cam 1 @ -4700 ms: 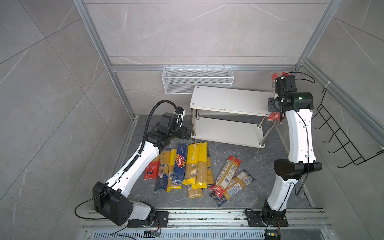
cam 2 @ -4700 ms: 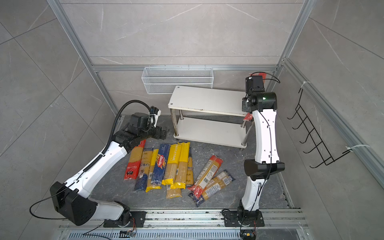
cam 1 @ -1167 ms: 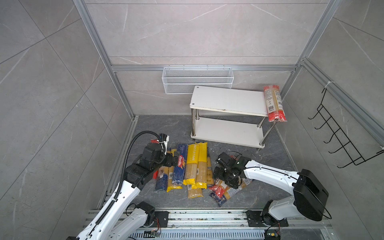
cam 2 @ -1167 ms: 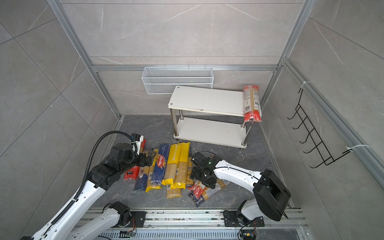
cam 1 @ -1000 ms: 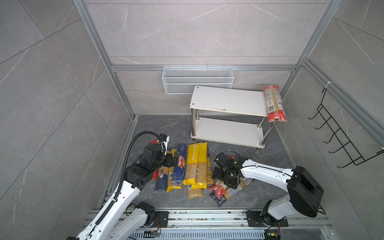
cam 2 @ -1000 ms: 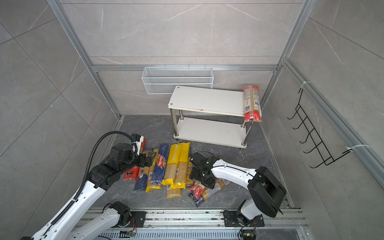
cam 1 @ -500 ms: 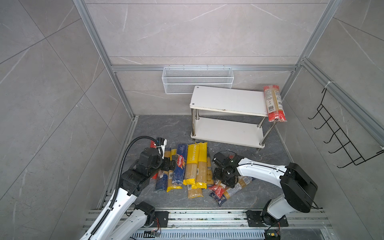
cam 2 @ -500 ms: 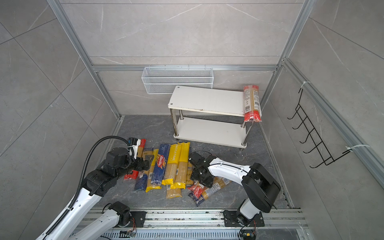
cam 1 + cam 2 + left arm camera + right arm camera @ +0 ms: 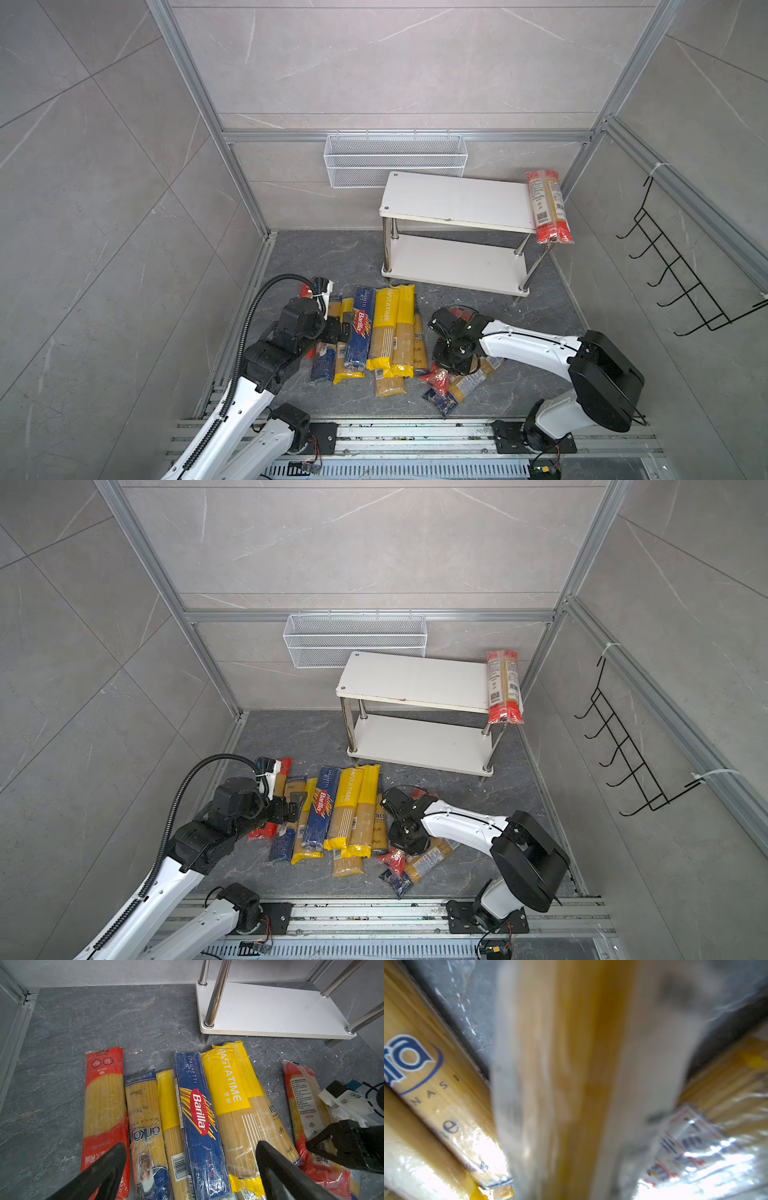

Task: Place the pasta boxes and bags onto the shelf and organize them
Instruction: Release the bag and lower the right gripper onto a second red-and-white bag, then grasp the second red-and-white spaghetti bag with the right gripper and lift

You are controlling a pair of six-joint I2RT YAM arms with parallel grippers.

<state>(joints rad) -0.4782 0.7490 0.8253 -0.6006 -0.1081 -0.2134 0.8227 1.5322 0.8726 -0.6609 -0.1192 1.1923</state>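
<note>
- Nearest the front edge of the floor (image 9: 332,257), towards its right side, a navy-ended bag (image 9: 442,401) and a red-ended white-labelled bag (image 9: 436,377) lie slanted, one overlapping the other.
- The right gripper (image 9: 454,360) is down on that red-ended white-labelled bag. In the right wrist view a blurred pack fills the middle and no finger shows, so I cannot tell whether the jaws have clamped it.
- Just left of it, a row of packs lies side by side, running front to back. It includes two yellow PASTATIME bags (image 9: 390,324), the blue Barilla box (image 9: 360,328), a yellow-ended bag (image 9: 168,1105), a navy-labelled bag (image 9: 145,1122) and, leftmost, a red bag (image 9: 104,1101).
- The left gripper (image 9: 190,1145) is over the left part of this row with its fingers (image 9: 108,1163) spread wide and nothing in them. In the left wrist view they frame the Barilla box and its neighbours.
- Further back, in the right half of the floor, stands the shelf (image 9: 453,199), with the lower board (image 9: 453,262) bare.
- One red-ended bag (image 9: 546,205) lies across the right end of the top board — its near end overhangs the front edge.
- Behind the shelf, a white wire basket (image 9: 395,160) hangs on the back wall; a black hook rack (image 9: 681,274) hangs on the right wall.
</note>
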